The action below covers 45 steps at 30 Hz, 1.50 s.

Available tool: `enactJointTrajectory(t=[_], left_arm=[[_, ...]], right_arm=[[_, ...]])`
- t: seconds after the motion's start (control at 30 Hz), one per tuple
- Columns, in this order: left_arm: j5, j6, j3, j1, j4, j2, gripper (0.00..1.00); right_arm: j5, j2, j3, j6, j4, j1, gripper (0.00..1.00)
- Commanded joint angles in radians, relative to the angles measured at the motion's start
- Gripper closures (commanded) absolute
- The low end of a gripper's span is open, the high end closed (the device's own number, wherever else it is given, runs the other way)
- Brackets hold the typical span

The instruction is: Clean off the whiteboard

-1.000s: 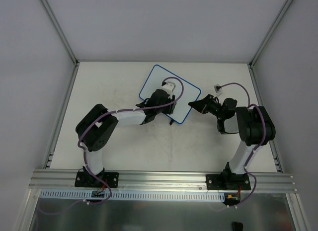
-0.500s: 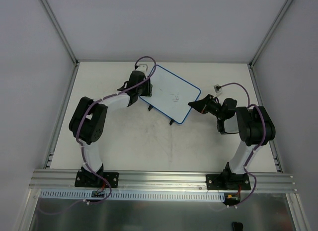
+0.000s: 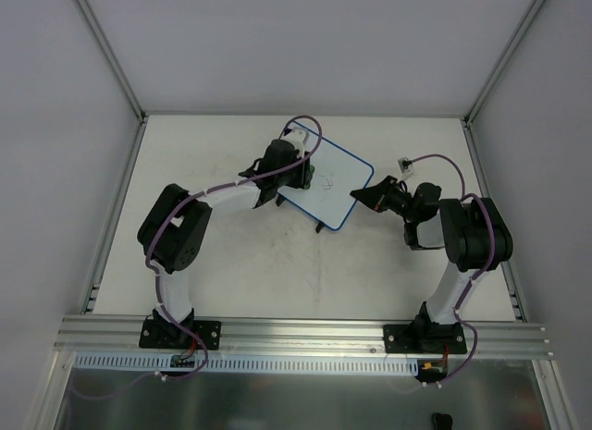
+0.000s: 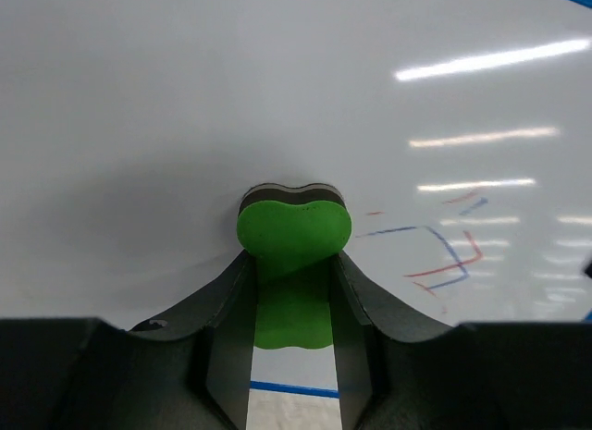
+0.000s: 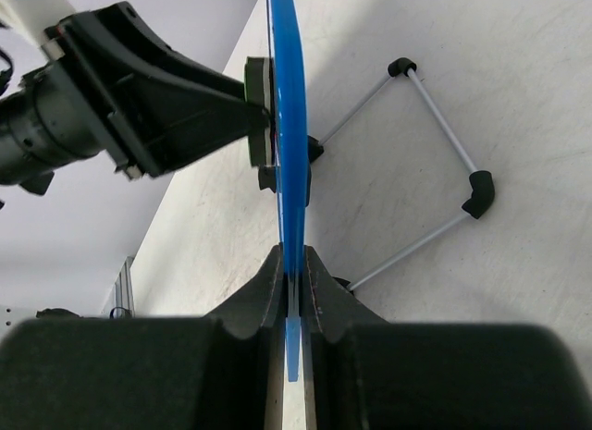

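The whiteboard, white with a thin blue frame, stands tilted at the table's middle back. Faint red and blue marks show on its face, right of the eraser. My left gripper is shut on the green eraser block and presses it flat against the board's face. My right gripper is shut on the board's right edge; in the right wrist view the blue frame runs edge-on between the fingers. The left gripper also shows there against the board.
The board's wire stand with black feet rests on the table behind it. A small white connector sits on the right arm at its gripper. Metal rails run along the table's left side and right side.
The left gripper with the eraser swept from the board's middle to its far left corner, then back right onto the upper left part. The right arm has not moved.
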Motion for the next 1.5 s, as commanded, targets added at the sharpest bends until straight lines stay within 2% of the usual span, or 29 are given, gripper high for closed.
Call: enactJointTrajectory(t=[0.0, 0.13, 0.37, 0.43, 0.73, 0.87, 0.9, 1.13, 1.23, 1.47], left_arm=[[0.071, 0.035, -0.012, -0.09, 0.056, 0.013, 1.0], [0.081, 0.08, 0.001, -0.158, 0.056, 0.053, 1.0], [0.049, 0.143, 0.066, -0.177, -0.002, 0.098, 1.0], [-0.036, 0.142, 0.084, -0.172, -0.025, 0.099, 1.0], [-0.173, 0.159, 0.233, -0.08, -0.14, 0.118, 1.0], [-0.219, 0.177, 0.244, -0.068, -0.155, 0.118, 1.0], [-0.187, 0.182, 0.241, -0.068, -0.155, 0.118, 1.0], [-0.118, 0.217, 0.135, -0.129, -0.123, 0.093, 1.0], [-0.09, 0.187, 0.019, -0.147, -0.074, 0.053, 1.0], [-0.124, 0.127, -0.17, -0.197, -0.008, -0.005, 1.0]], right_arm=[[-0.008, -0.018, -0.004, -0.04, 0.199, 0.002, 1.0], [-0.008, -0.016, -0.002, -0.04, 0.199, 0.002, 1.0], [-0.008, -0.016, -0.001, -0.036, 0.199, 0.002, 1.0], [-0.008, -0.015, -0.001, -0.036, 0.201, 0.002, 1.0], [-0.007, -0.019, -0.005, -0.036, 0.199, 0.002, 1.0], [-0.005, -0.021, -0.005, -0.038, 0.199, 0.003, 1.0], [-0.007, -0.021, -0.005, -0.038, 0.199, 0.002, 1.0], [-0.007, -0.019, -0.004, -0.036, 0.199, 0.002, 1.0], [-0.007, -0.019, -0.005, -0.036, 0.199, 0.002, 1.0], [-0.008, -0.016, -0.001, -0.033, 0.199, 0.002, 1.0]])
